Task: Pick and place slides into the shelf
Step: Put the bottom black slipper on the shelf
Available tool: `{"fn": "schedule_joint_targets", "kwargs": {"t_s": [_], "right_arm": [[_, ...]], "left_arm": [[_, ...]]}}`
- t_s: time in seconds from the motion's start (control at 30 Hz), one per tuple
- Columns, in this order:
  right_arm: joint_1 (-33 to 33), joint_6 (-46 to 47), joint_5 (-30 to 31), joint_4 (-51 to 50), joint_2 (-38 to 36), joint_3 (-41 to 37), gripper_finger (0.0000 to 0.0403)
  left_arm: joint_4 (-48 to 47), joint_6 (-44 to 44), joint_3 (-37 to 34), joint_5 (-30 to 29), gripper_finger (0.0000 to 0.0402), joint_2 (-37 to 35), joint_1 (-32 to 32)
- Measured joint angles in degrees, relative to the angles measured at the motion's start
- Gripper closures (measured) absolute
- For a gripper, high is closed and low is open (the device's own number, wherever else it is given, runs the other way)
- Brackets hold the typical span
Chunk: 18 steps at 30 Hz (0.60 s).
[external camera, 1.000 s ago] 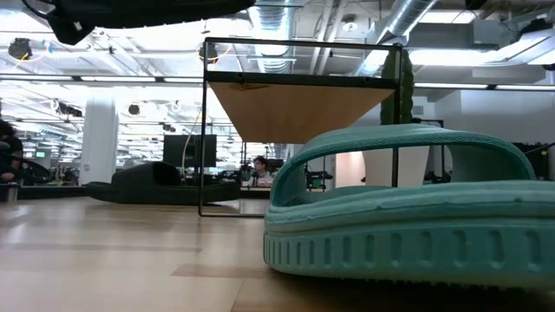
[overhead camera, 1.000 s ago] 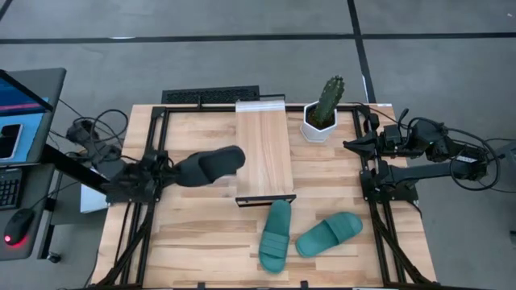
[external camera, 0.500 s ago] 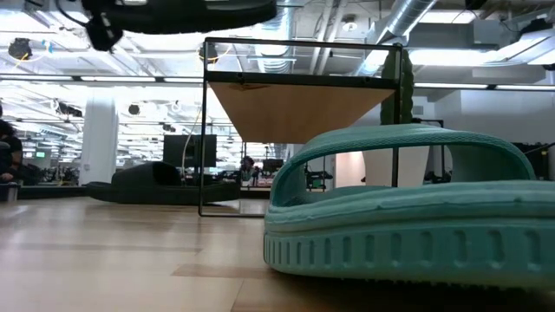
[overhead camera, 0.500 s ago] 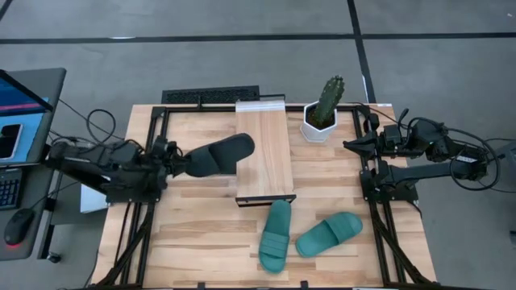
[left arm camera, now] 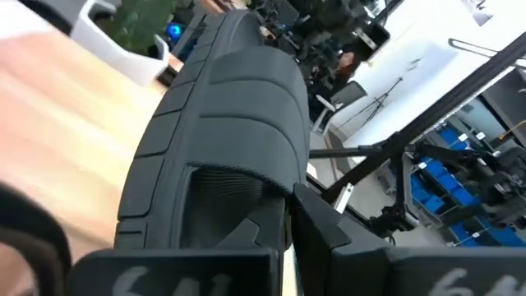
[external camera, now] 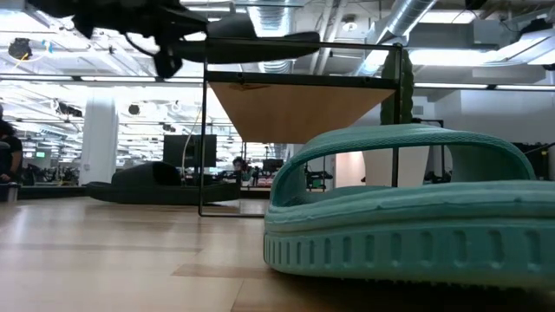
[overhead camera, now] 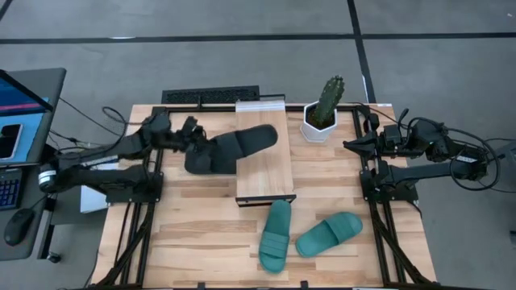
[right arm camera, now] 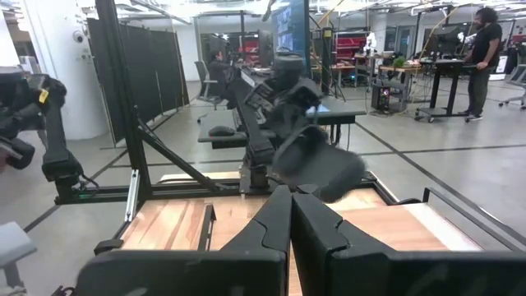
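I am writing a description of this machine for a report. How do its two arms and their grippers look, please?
Both arms are dark, almost black, built of slim jointed segments. Loose black cables loop along the left arm and the right arm. The left arm carries a pale band at its elbow. The left gripper and the right gripper have flat, angular black fingers, and faint pale lettering shows on their housings.

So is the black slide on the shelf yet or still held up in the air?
In the air. The left gripper is shut on the black slide, which hangs partly over the shelf, above its top in the low view.
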Motion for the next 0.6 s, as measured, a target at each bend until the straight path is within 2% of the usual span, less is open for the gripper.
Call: {"fn": "schedule_joint_targets", "kwargs": {"t_s": [0.3, 0.5, 0.6], "right_arm": [[0.0, 0.0, 0.0, 0.0, 0.0, 0.0, 0.0403], [0.0, 0.0, 0.0, 0.0, 0.0, 0.0, 0.0403], [0.0, 0.0, 0.0, 0.0, 0.0, 0.0, 0.0403]], "left_arm": [[-1.8, 5.7, 12.6, 9.4, 0.0401, 16.2, 6.8], [-1.8, 6.7, 17.1, 12.5, 0.0401, 26.9, 9.8], [2.0, 5.3, 18.2, 15.1, 0.0401, 30.4, 11.8]]}}
